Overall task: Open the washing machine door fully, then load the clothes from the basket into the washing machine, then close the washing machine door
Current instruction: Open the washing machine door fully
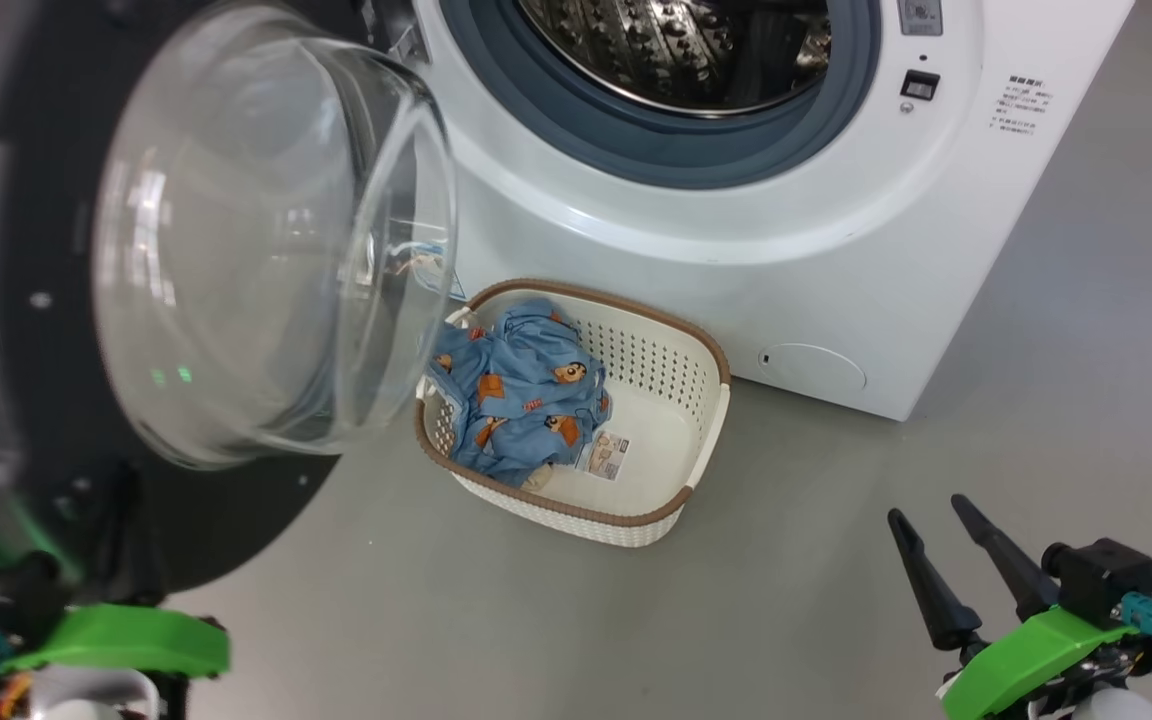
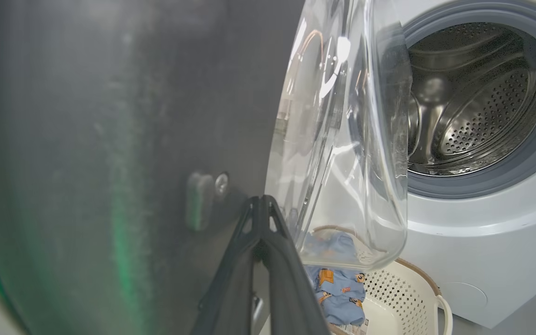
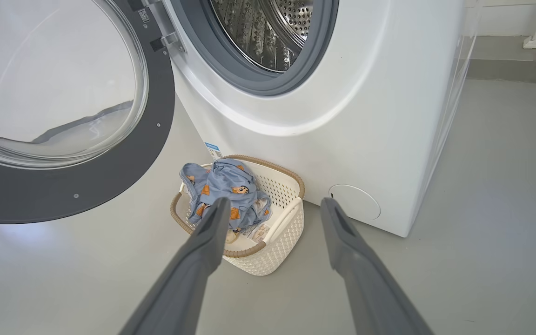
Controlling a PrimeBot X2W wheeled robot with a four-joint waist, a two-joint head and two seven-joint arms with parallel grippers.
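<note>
Grey floor (image 1: pixel 536 620) holds the cream perforated basket (image 1: pixel 701 345) ahead of the wide-spread right gripper (image 1: pixel 926 510), blue bear-print clothes (image 1: pixel 521 395) inside. Pinched shut, the left gripper (image 2: pixel 261 201) sits close beside the swung-open glossy black round door (image 2: pixel 110 139); loading and closing remain.

From head height, looking down on washing machine (image 1: pixel 736 220) front and basket (image 1: pixel 656 360). Left wrist: close against washing machine door (image 2: pixel 110 139), facing drum (image 2: pixel 472 102) sidelong. Right wrist: lower, farther back, facing same front. Sharing basket, drum, door across all three.
</note>
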